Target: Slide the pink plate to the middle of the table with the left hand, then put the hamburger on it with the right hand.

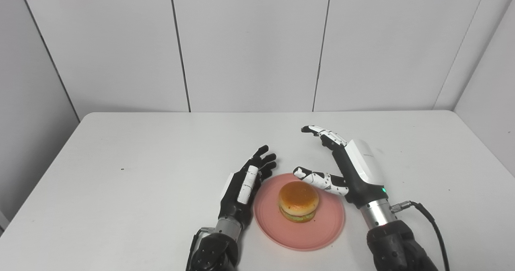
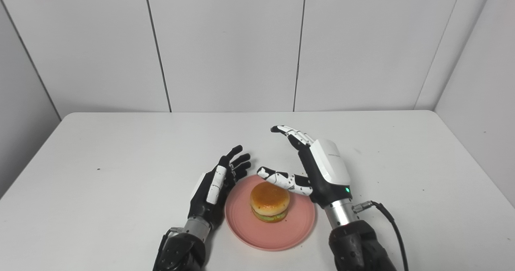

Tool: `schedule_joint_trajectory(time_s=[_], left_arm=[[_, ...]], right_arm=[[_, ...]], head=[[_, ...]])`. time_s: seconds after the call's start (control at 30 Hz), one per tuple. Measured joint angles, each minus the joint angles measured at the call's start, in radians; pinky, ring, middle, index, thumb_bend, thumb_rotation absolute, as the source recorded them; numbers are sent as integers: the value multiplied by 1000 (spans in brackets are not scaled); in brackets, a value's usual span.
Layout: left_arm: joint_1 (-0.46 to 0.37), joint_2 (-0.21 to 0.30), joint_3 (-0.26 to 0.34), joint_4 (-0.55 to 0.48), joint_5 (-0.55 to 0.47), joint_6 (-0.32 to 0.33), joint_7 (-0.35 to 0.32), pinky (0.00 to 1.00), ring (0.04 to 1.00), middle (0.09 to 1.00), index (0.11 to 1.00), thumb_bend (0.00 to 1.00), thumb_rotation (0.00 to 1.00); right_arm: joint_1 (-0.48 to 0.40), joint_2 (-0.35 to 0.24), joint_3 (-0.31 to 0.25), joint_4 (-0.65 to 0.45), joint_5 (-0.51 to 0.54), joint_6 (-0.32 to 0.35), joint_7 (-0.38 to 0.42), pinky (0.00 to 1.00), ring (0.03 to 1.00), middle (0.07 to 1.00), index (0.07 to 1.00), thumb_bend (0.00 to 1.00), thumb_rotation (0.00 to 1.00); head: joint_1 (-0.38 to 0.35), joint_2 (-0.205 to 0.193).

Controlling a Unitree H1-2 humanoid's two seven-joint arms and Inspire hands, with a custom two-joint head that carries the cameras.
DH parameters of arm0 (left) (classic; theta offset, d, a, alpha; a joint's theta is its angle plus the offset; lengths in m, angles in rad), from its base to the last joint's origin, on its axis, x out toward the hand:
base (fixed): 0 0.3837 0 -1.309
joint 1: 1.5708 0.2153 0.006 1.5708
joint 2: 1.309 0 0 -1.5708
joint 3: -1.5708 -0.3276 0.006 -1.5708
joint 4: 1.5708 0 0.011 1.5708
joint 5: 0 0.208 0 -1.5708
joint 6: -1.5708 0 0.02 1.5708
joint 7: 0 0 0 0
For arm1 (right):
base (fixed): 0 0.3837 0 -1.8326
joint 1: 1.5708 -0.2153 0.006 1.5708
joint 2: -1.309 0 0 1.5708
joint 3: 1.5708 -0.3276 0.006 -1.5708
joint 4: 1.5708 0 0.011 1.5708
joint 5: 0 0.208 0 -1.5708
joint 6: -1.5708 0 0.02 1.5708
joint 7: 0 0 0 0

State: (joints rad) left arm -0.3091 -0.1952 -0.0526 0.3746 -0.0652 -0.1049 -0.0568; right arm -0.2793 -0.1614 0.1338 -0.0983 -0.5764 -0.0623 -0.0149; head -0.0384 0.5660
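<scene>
Our hamburger sits on the pink plate, near the table's middle, so both steps look done. Our left robot hand rests spread beside the plate's rim; our right robot hand hangs spread and empty, thumb above the bun.

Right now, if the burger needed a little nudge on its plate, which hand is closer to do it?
The right hand, probably. Its thumb reaches over the pink plate, just beside the hamburger. The left hand rests open along the plate's left edge, farther from the bun.
</scene>
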Motion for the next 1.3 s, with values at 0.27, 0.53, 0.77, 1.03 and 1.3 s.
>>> schedule_joint_trajectory(time_s=[0.27, 0.53, 0.77, 1.03, 1.3], left_arm=[[32, 1, -30, -20, 206, -179, 195, 1000, 997, 993, 962, 827, 879], [52, 14, -34, -51, 265, -195, 246, 1000, 1000, 1000, 1000, 804, 892], [60, 32, -35, -75, 262, -140, 234, 1000, 1000, 1000, 1000, 825, 883], [59, 52, -26, -86, 220, -65, 209, 1000, 1000, 1000, 1000, 784, 904], [61, 65, -24, -95, 199, -24, 207, 1000, 1000, 1000, 1000, 792, 905]], right_arm=[[54, 70, -138, 74, 340, 4, -7, 762, 818, 828, 816, 850, 1000], [89, 148, -225, 121, 592, 4, -14, 869, 850, 838, 804, 878, 1000], [102, 169, -226, 130, 628, 4, -17, 888, 868, 850, 816, 861, 1000], [116, 193, -227, 159, 657, 6, -23, 896, 863, 849, 816, 875, 1000], [113, 201, -236, 165, 699, 48, -29, 920, 886, 876, 836, 852, 1000]], head=[[3, 0], [-1, -2], [-15, 0], [-23, 0], [-21, 5]])
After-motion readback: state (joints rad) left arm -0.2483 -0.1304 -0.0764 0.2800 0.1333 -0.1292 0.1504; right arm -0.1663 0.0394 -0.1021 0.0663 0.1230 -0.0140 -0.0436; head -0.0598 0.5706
